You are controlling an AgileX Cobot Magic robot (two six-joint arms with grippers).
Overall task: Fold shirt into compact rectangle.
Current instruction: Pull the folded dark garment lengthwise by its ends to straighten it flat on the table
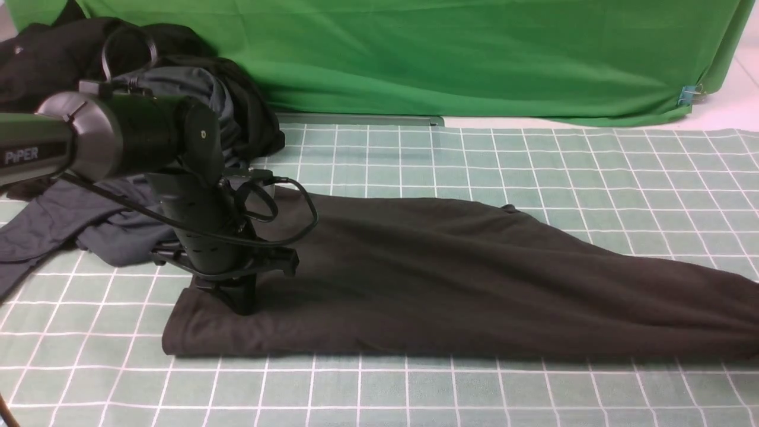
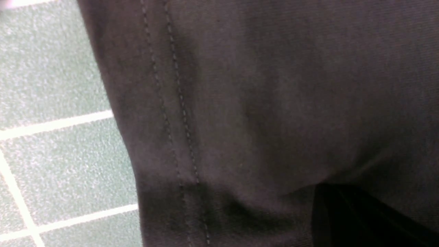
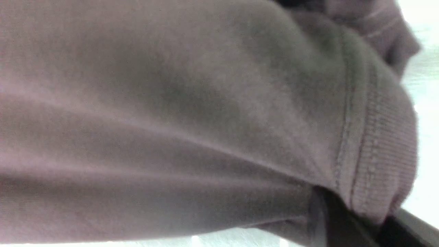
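Front view, clock set with 12 at the far edge of the checked mat point(image 1: 533, 160) and 6 nearest me. The shirt point(image 1: 450, 279) lies on the mat as 1 long dark band folded lengthwise, running from 9 o'clock to 3 o'clock, and its 3 o'clock end passes out of the picture. No print or label shows on the upper face. My left claw point(image 1: 243, 307) points straight down and meets the cloth at the 9 o'clock end, just inside the short edge. It is closed. In the left wrist view the fabric puckers against the 1 dark finger point(image 2: 343, 212) that shows, close beside the double row of hem stitching point(image 2: 178, 113), so I log it as pinching the shirt there. My right claw point(image 3: 346, 223) is outside the front view. Its wrist view is filled with shirt fabric, with the ribbed collar point(image 3: 384, 154) draped over a dark finger at the picture's edge. Those jaws are together. At 10 o'clock, off the shirt, lies a blue-grey garment point(image 1: 71, 225). Black garments point(image 1: 53, 53) are heaped behind it at 11. A green backdrop point(image 1: 445, 59) hangs at 12.
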